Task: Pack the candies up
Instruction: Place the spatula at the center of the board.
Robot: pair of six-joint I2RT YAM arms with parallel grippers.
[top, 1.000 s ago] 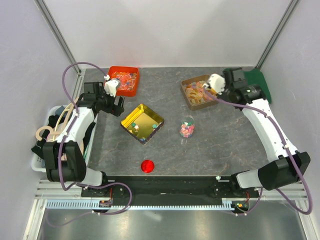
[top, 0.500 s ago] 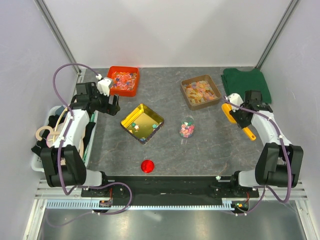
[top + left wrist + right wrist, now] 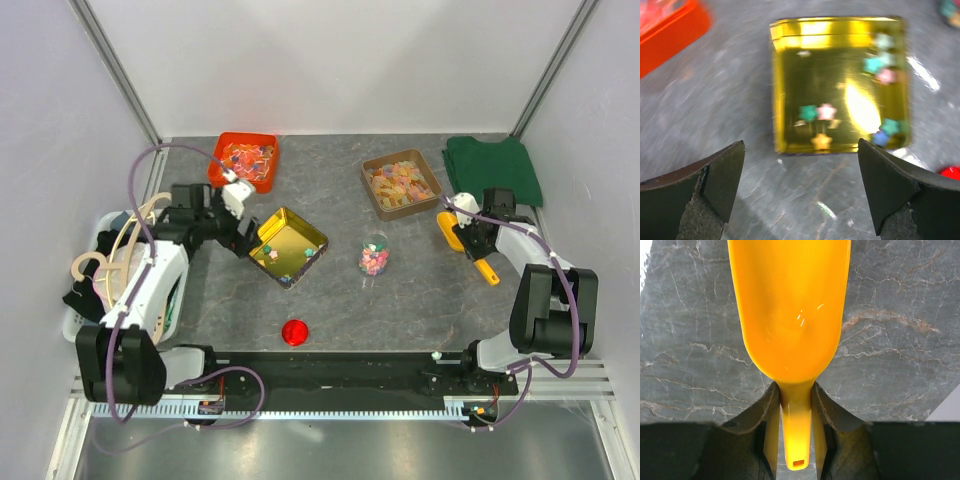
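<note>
The left gripper (image 3: 800,170) is wide open and holds nothing. It hangs just beside the gold tin (image 3: 286,245), left of the middle in the top view. In its own camera the tin shows between its two fingers. I think it is lined up like that so it can grab or tip the tin.

A few of the candies (image 3: 826,111) sit on the tin's shiny floor, some in the corners. More candies are in the little clear jar (image 3: 374,260), near the middle of the table (image 3: 440,300). The jar's red lid (image 3: 294,332) lies apart from it, lower in the picture, so the jar is open for filling.

The right gripper (image 3: 796,407) is squeezed onto the thin handle of the yellow scoop (image 3: 790,300), at the right side of the top view. The scoop's bowl points away from the gripper and is empty. Holding it by the handle leaves the bowl free to dig up candies. My guess is the scoop goes to the tin next.
</note>
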